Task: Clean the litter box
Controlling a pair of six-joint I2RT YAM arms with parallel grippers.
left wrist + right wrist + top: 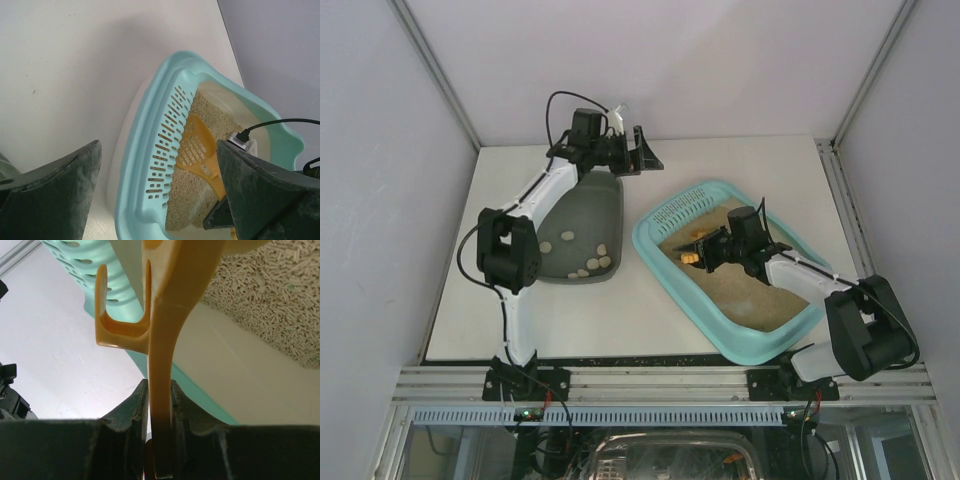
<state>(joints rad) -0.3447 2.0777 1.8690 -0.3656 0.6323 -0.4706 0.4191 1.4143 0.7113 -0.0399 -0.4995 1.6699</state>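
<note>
The light-teal litter box (670, 262) lies right of centre, with beige litter (760, 295) inside and its perforated strip (682, 208) at the far-left end. My right gripper (710, 250) is over the box near that strip, shut on the handle of an orange slotted scoop (692, 256). In the right wrist view the gripper (160, 387) clamps the scoop handle (165, 315) above the litter (270, 300). My left gripper (645, 152) is open and empty at the table's far edge. The left wrist view looks between its fingers (50, 195) at the box rim (145, 165) and the scoop (197, 147).
A dark grey-green tub (590, 205) stands left of the litter box and holds several pale lumps (590, 262). The left arm reaches over it. White walls enclose the table on three sides. An aluminium rail (660, 382) runs along the near edge.
</note>
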